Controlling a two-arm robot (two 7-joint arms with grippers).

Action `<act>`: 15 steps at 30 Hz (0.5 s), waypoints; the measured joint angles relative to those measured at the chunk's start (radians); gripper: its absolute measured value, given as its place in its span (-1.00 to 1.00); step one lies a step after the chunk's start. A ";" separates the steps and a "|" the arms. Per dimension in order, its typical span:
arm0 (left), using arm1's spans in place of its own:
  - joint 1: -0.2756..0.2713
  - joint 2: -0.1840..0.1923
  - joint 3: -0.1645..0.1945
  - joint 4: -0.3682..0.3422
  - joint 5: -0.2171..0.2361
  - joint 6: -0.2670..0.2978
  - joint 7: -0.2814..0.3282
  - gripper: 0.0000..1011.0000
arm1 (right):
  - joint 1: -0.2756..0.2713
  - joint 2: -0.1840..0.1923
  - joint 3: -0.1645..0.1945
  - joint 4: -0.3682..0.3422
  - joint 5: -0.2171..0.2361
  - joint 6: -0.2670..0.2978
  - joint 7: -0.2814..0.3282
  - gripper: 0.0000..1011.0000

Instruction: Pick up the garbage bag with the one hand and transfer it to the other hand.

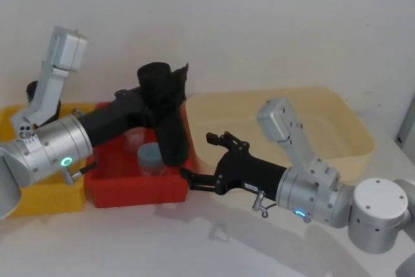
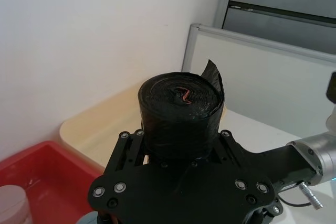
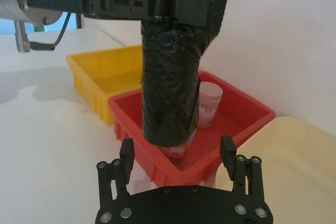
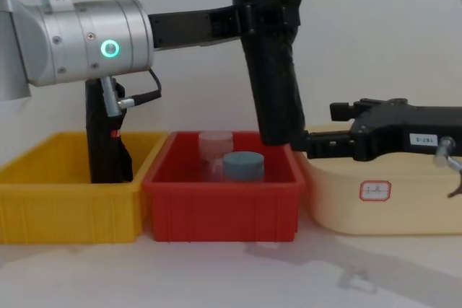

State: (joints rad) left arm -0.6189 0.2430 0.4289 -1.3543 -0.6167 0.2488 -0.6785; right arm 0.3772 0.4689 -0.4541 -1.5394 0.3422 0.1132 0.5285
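My left gripper (image 4: 267,18) is clamped round the garbage bag (image 4: 278,91) just under its flared top. The roll hangs below it, its lower end tilted towards my right gripper (image 3: 176,149). That one is spread wide, the roll's foot just beyond its fingertips, with free air between each finger and the plastic. Beneath the foot lies the red bin (image 4: 216,182), and the roll is clear of its rim. Under my right gripper runs the rim of the cream tub (image 1: 350,154), near but not touching. Down behind my left wrist a second black roll (image 4: 108,142) stands in the yellow bin (image 4: 43,200). The hanging roll hides part of a jar (image 3: 210,103) and covers one of my left fingertips.
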 joint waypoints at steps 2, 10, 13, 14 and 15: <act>-0.001 -0.002 0.002 0.003 -0.001 0.000 -0.001 -0.15 | 0.003 -0.003 -0.002 0.001 0.002 0.003 -0.003 0.98; -0.015 -0.021 0.024 0.032 -0.012 -0.004 -0.012 -0.15 | 0.021 -0.026 -0.013 0.012 0.012 0.019 -0.020 0.98; -0.018 -0.026 0.031 0.041 -0.016 -0.005 -0.015 -0.15 | 0.033 -0.040 -0.018 0.022 0.016 0.024 -0.029 0.98; -0.018 -0.027 0.032 0.043 -0.017 -0.005 -0.016 -0.15 | 0.033 -0.040 -0.018 0.022 0.016 0.024 -0.029 0.98; -0.019 -0.028 0.033 0.044 -0.017 -0.006 -0.017 -0.15 | 0.039 -0.047 -0.021 0.027 0.018 0.028 -0.032 0.98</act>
State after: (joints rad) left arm -0.6375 0.2150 0.4622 -1.3101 -0.6341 0.2433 -0.6950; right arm 0.4166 0.4223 -0.4748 -1.5120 0.3603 0.1413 0.4961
